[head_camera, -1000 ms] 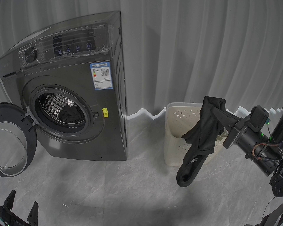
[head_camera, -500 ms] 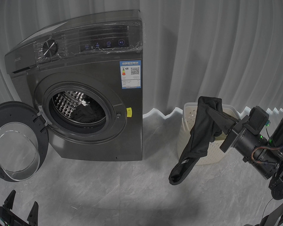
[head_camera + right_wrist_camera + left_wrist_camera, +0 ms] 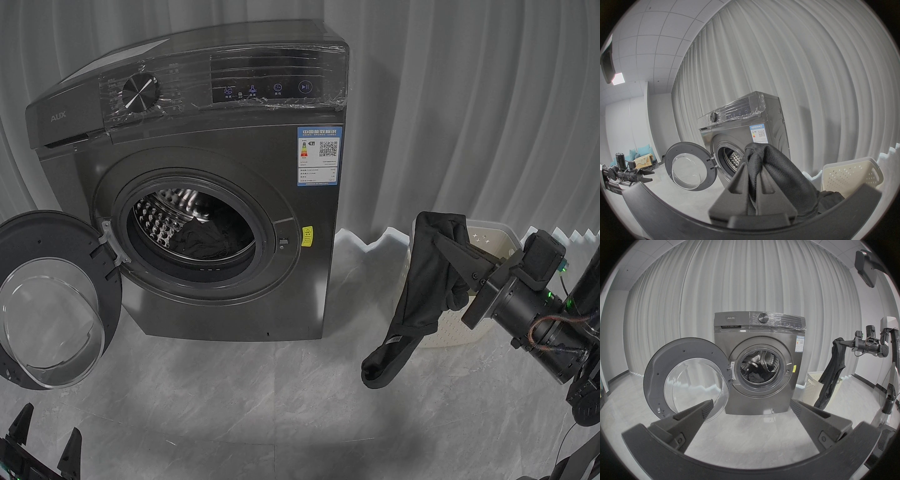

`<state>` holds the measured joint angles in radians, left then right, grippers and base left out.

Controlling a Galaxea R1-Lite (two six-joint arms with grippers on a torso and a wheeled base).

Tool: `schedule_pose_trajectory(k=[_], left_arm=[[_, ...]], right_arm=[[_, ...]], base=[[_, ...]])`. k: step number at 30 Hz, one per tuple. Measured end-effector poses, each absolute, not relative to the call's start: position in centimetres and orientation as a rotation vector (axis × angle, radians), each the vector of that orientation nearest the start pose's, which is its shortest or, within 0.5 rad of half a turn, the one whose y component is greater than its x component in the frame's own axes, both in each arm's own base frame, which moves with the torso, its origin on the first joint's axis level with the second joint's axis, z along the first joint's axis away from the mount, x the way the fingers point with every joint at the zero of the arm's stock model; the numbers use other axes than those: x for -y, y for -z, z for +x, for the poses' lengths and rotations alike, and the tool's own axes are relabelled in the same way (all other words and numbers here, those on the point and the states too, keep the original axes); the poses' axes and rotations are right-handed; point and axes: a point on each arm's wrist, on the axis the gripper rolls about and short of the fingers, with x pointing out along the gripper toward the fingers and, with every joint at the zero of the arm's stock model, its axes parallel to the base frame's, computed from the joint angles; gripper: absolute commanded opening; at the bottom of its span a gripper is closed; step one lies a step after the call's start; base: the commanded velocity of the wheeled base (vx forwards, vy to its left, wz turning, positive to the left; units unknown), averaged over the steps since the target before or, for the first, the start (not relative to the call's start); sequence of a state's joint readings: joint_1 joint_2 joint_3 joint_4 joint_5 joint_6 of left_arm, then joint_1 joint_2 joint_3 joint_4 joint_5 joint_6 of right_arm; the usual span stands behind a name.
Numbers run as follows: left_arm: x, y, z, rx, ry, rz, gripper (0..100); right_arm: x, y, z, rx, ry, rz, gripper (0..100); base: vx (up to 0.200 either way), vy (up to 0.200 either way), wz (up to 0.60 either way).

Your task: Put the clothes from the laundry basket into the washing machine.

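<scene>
My right gripper (image 3: 445, 245) pinched tight on a black cloth (image 3: 425, 294) hanging down from it, white laundry basket (image 3: 495, 232) just behind it, washing machine (image 3: 250, 150) off to its left, round door (image 3: 37, 237) swung open, dark clothes (image 3: 200, 234) inside, my left gripper (image 3: 49, 422) spread wide, down low

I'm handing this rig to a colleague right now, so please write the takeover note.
Right gripper: shut on a black garment, held in the air by the laundry basket.
Left gripper: open, empty, low at the robot's left.
Washing machine: door swung open; dark clothes already lie in the drum.
Left to do: carry the garment into the drum. The basket's contents cannot be seen, so check it.
</scene>
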<state>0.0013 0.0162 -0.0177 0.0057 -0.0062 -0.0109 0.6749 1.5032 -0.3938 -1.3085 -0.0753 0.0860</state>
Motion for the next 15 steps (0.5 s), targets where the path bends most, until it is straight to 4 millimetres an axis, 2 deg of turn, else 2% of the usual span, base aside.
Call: schedule_pose_trajectory(k=[6,15], left_arm=[[0.01,-8.02,-2.29,-0.005,0.006,-0.013,100],[0.02,-8.02,-2.29,-0.005,0.007,-0.01,100]], right_arm=[[-14.12,-19.4,17.88,0.152,-0.606,0.153,0],[-14.16,-19.22,17.93,0.144,-0.607,0.149,0]], base=[[-0.2,0.0,0.0],[0.0,0.0,0.0]])
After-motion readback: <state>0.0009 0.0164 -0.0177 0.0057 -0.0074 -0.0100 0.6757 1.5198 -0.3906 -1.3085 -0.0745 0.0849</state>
